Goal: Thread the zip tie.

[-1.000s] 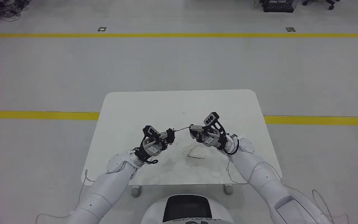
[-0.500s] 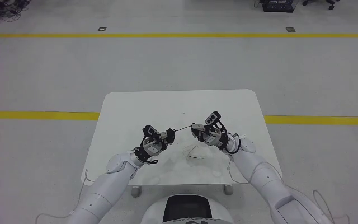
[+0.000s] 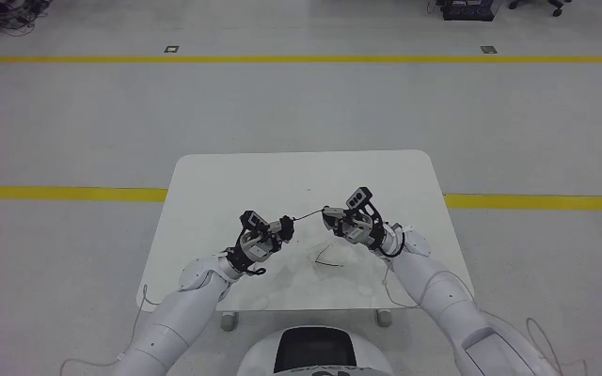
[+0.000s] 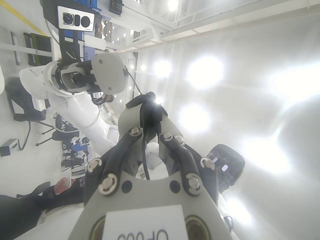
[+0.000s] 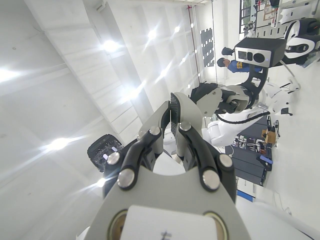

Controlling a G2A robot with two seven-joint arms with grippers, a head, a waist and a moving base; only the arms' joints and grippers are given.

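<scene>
Left hand (image 3: 285,226): held up in the air above the table (image 3: 376,174), toward the robot's left of the table's middle. In the left wrist view its fingers (image 4: 126,122) are pressed together on the zip tie.
Right hand (image 3: 328,219): just across from the left hand, with its tips facing it and a short gap between the two. Its ribbed pads (image 5: 174,116) lie flat against each other.
Zip tie (image 3: 307,215): a thin black strip in the air, spanning the gap from one hand to the other, apart from the table top.
Zip tie at the left hand: it runs down between the fingers toward the palm and out past the tips as a fine line that reaches the right hand.
Zip tie at the right hand: hidden in the right wrist view, where the closed pads cover whatever they pinch. The top and left wrist views show the line ending at those tips, so the hand appears clamped on it.
Ends: too thin to tell which end is the locking head, or whether the tail sits inside it.
Glare: ceiling lights wash out the left hand's tips in the left wrist view.
Dark bent line (image 3: 324,252): lies on the table below the hands — I cannot tell whether it is a shadow or a second tie.
</scene>
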